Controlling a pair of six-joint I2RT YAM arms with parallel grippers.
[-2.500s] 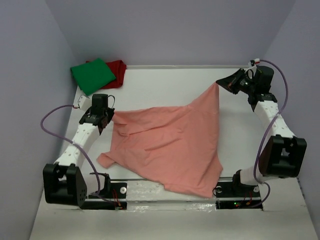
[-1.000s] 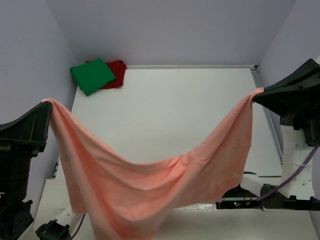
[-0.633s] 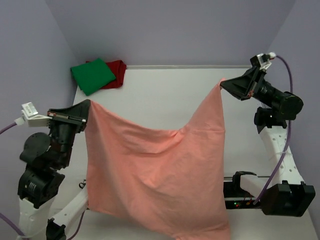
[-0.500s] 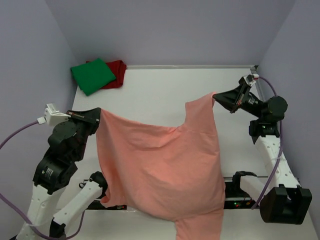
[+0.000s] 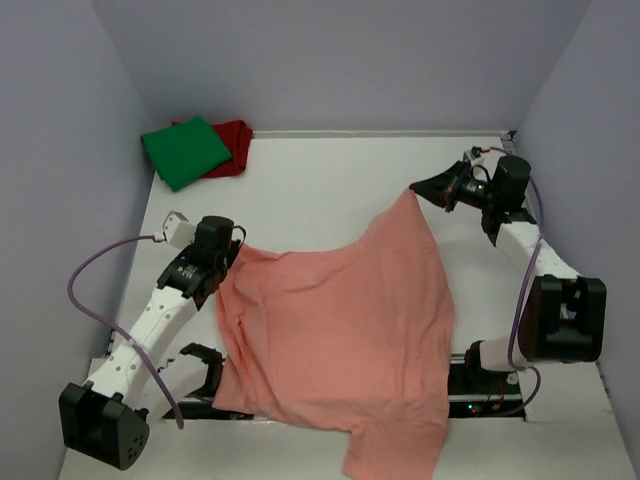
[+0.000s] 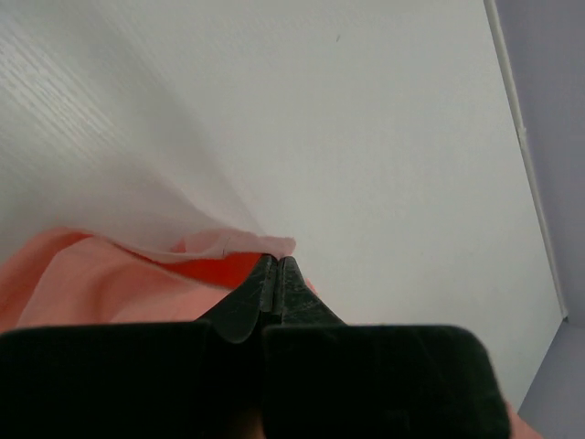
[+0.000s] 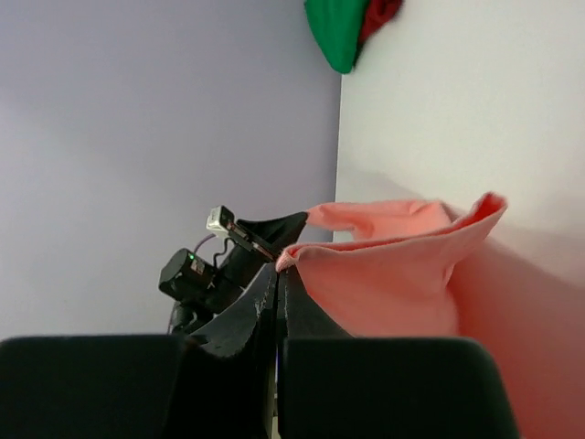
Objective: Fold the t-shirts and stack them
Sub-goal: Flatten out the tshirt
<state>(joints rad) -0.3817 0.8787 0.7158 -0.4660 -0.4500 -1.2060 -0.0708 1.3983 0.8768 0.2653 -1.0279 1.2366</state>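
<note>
Grips one edge of the salmon-pink t-shirt (image 5: pixel 340 330) in the left gripper (image 5: pixel 232 256), clamped tight on the fabric well above the table (image 5: pixel 320 180). Pinches the far corner in the right gripper (image 5: pixel 415 190), likewise clenched on cloth, raised high so that the corner peaks. Spreads the shirt over the near half of the table, spilling past the near edge between the arm bases. Shows the green t-shirt (image 5: pixel 185 150) folded in the far left corner, partly overlapping the dark red t-shirt (image 5: pixel 234 140), well apart from the pink one.
</note>
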